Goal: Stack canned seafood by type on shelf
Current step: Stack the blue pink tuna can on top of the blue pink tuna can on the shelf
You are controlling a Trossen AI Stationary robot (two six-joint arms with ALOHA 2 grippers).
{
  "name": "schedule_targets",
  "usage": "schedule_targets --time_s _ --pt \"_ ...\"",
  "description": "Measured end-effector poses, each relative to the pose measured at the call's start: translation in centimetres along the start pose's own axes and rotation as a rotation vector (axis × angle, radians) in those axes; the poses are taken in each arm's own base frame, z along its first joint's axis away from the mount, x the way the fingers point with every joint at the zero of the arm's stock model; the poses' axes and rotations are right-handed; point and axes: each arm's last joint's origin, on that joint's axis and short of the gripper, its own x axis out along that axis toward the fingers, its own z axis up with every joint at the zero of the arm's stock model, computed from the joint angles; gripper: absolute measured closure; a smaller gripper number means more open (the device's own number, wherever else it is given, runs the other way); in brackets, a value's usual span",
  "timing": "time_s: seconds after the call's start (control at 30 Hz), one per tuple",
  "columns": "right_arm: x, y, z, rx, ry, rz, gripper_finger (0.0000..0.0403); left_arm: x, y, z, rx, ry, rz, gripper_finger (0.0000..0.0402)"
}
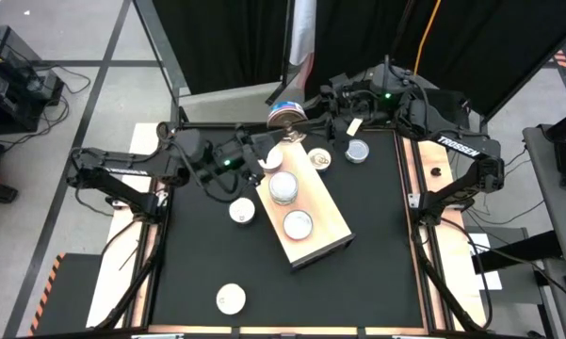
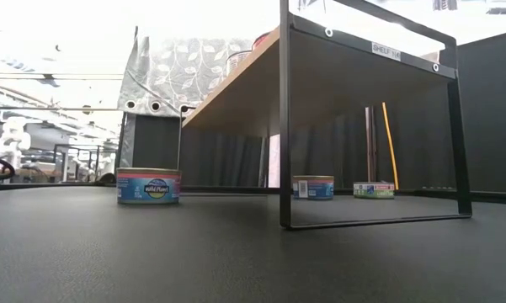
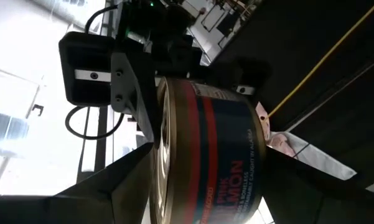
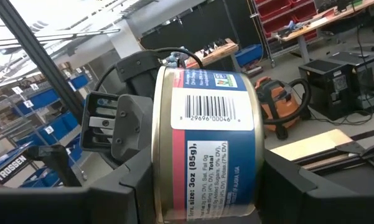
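A salmon can [image 1: 285, 116] with a blue and red label hangs high over the table's far edge, past the far end of the shelf [image 1: 322, 202]. My right gripper [image 4: 205, 177] is shut on it, coming from the right [image 1: 308, 105]. My left gripper [image 3: 208, 183] reaches in from the left [image 1: 268, 141], open, one finger beside each flat face of the same can [image 3: 205, 143]. Three cans [image 1: 283, 188] [image 1: 298, 224] [image 1: 318, 158] rest flat on the shelf's wooden top. Loose cans [image 1: 242, 211] [image 1: 230, 299] [image 1: 358, 151] sit on the black table. My right gripper pinches the can across its two flat faces, one finger on the lid side by the rim [image 4: 158, 149], the other on the opposite face. The fingers come in roughly level from the table's right. The can is lifted clear and tilted. My left gripper's fingers [image 3: 121, 186] stand along the lid rim [image 3: 158, 162] and the opposite face; whether they touch, I cannot tell.
The shelf is a tall black wire frame [image 2: 284, 126] with a wooden top [image 2: 236, 80], set slantwise mid-table. Under and beside it, cans [image 2: 148, 186] [image 2: 312, 187] [image 2: 374, 190] stand on the table. Bare tabletop lies along the near edge and the right side.
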Motion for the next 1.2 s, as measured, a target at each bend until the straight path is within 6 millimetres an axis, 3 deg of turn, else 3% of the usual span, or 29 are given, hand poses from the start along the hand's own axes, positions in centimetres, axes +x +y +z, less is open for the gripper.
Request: schedule_targets --time_s 0.2,0.47,0.63,0.8,1.0,1.2 --pt "0.0 0.0 0.0 0.002 -0.001 -0.003 0.0206 0.1 -0.1 -0.1 -0.002 -0.001 0.008 0.0140" --pt "0.0 0.0 0.0 0.020 -0.002 0.001 0.0206 0.1 -0.1 -0.1 0.003 -0.009 0.019 0.0200" --pt "0.0 0.0 0.0 0.014 -0.001 -0.008 0.0200 0.1 -0.1 -0.1 -0.003 -0.009 0.017 0.0203" --pt "-0.2 0.0 0.1 -0.022 -0.006 -0.023 0.0145 0.1 -0.1 -0.1 -0.011 -0.010 0.017 0.0199" --pt "-2.5 0.2 0.8 -0.050 0.001 -0.068 0.0070 0.1 -0.1 -0.1 -0.026 -0.010 0.016 0.0198" --pt "-5.4 1.3 1.5 -0.123 -0.030 -0.140 0.0049 0.1 -0.2 -0.1 -0.107 -0.014 0.013 0.0198"
